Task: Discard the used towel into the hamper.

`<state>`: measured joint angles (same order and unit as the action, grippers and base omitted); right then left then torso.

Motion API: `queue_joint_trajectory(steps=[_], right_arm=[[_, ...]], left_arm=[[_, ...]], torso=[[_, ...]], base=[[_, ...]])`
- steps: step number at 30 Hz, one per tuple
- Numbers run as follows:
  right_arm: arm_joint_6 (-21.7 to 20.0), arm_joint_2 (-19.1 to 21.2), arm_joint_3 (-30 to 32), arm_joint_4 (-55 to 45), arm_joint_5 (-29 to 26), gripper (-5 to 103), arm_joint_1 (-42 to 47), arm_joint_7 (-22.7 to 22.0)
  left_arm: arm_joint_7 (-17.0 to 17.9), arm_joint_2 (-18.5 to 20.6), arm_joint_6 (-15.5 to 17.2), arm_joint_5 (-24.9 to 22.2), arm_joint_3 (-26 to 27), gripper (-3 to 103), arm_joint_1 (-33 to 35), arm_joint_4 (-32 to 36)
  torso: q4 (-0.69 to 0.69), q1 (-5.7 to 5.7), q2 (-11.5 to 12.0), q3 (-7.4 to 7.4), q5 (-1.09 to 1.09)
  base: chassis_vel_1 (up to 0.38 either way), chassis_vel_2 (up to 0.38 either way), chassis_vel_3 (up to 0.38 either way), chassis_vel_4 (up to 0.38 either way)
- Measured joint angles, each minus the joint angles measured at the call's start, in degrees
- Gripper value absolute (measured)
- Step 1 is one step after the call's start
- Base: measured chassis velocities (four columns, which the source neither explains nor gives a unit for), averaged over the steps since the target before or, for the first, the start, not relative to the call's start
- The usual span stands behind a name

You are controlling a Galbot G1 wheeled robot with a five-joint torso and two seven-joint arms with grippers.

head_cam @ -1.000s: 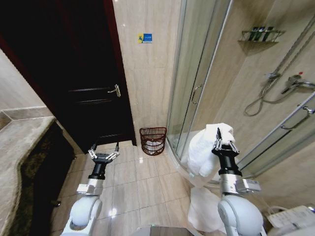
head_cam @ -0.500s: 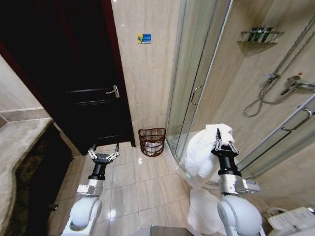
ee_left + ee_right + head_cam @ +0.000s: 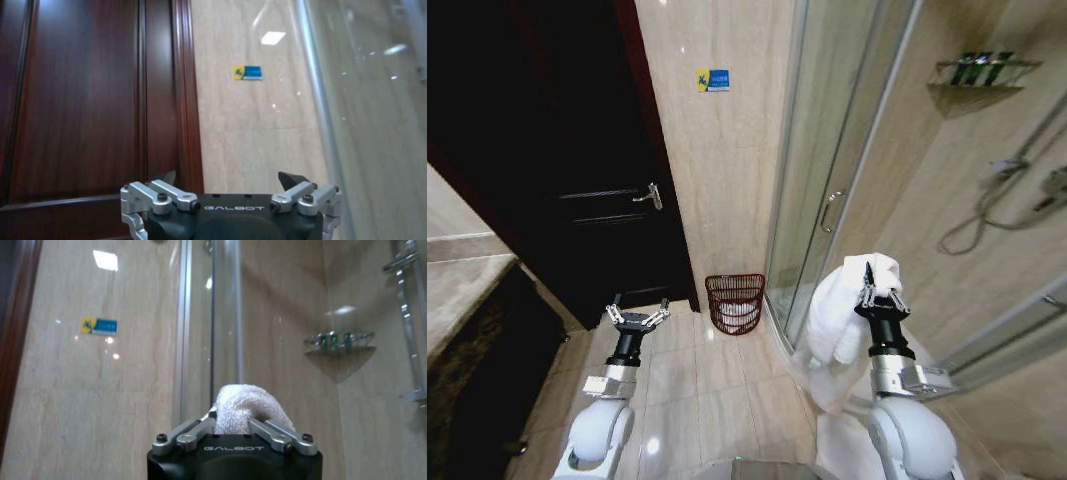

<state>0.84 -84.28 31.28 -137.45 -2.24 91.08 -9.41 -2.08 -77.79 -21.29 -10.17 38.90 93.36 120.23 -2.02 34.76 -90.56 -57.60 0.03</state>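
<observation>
Left pincer (image 3: 637,315) is raised over the tiled floor (image 3: 692,375) in front of the dark wooden door (image 3: 557,180), its fingers spread apart and holding nothing. The hamper (image 3: 734,302) stands on the floor against the beige tiled wall (image 3: 722,180), between the door and the glass shower enclosure (image 3: 827,170), with something white inside it. Right pincer (image 3: 874,292) is held up beside the enclosure, clamped on the white towel (image 3: 837,310), which drapes down to its left.
</observation>
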Motion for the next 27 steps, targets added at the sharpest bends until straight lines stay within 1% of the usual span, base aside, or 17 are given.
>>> queue_joint_trajectory(steps=[1,3,5,6,8,9,11,12,15,22,27], right_arm=[[0.0,-0.1,-0.1,0.0,0.1,5,0.0,-0.1],[0.5,-0.2,-0.4,0.0,0.1,5,0.0,-0.7],[0.8,-0.2,-0.4,0.1,0.1,5,0.0,-0.9],[1.1,-0.3,-0.5,0.1,0.4,5,0.0,-1.0],[2.2,-0.5,-0.6,0.2,1.4,5,0.3,-1.1],[2.4,-0.5,-0.6,0.2,1.6,5,0.5,-1.1],[2.5,-0.5,-0.7,0.2,1.7,5,0.7,-1.2],[2.6,-0.6,-0.8,0.1,1.7,5,1.0,-1.3],[2.6,-0.6,-0.8,-0.2,1.7,5,1.1,-1.4],[1.5,-0.4,-1.1,-1.0,1.9,5,1.0,-2.7],[1.3,-0.3,-0.9,-1.0,2.3,5,0.9,-2.7]], left_arm=[[0.0,0.0,0.0,0.0,0.0,100,-0.1,0.0],[0.0,0.0,0.0,0.0,0.0,100,0.0,0.0],[0.0,0.0,0.0,0.0,0.0,100,-0.1,-0.1],[0.0,0.0,0.0,0.0,0.0,100,-0.2,-0.1],[-0.1,0.1,0.0,0.0,-0.1,100,-0.3,-0.2],[-0.1,0.0,0.0,0.0,-0.2,100,-0.3,-0.3],[-0.1,0.0,0.0,0.1,-0.3,100,-0.3,-0.3],[-0.2,-0.1,0.0,0.2,-0.4,100,-0.4,-0.3],[-0.2,-0.3,0.0,0.4,-0.6,100,-0.4,-0.3],[-0.3,-0.3,0.2,0.5,-0.6,100,-0.3,0.0],[-0.3,-0.4,0.2,0.6,-0.6,100,-0.2,0.1]], torso=[[0.03,0.02,0.0,0.00,-0.03],[-0.02,-0.02,0.0,0.01,-0.02],[-0.01,-0.02,0.0,0.01,-0.04],[0.03,-0.01,0.0,0.01,-0.06],[0.00,0.03,0.0,0.00,-0.08],[-0.07,0.04,0.0,-0.01,-0.03],[-0.06,0.04,0.0,-0.01,-0.03],[0.04,0.02,0.0,0.00,-0.08],[0.01,-0.02,0.0,0.01,-0.02],[0.00,-0.12,0.0,0.04,-0.02],[0.00,-0.03,0.0,0.02,-0.03]], base=[[-0.129,0.436,0.107,-0.443],[-0.105,0.459,0.086,-0.436],[-0.079,0.483,0.060,-0.430],[-0.037,0.466,0.033,-0.371],[-0.021,0.400,-0.004,-0.318],[-0.010,0.244,-0.010,-0.042],[-0.010,0.244,-0.002,-0.042],[-0.060,0.079,0.007,-0.045],[-0.040,-0.006,0.008,-0.030],[0.005,-0.106,-0.016,0.107],[0.000,0.023,0.003,-0.017]])
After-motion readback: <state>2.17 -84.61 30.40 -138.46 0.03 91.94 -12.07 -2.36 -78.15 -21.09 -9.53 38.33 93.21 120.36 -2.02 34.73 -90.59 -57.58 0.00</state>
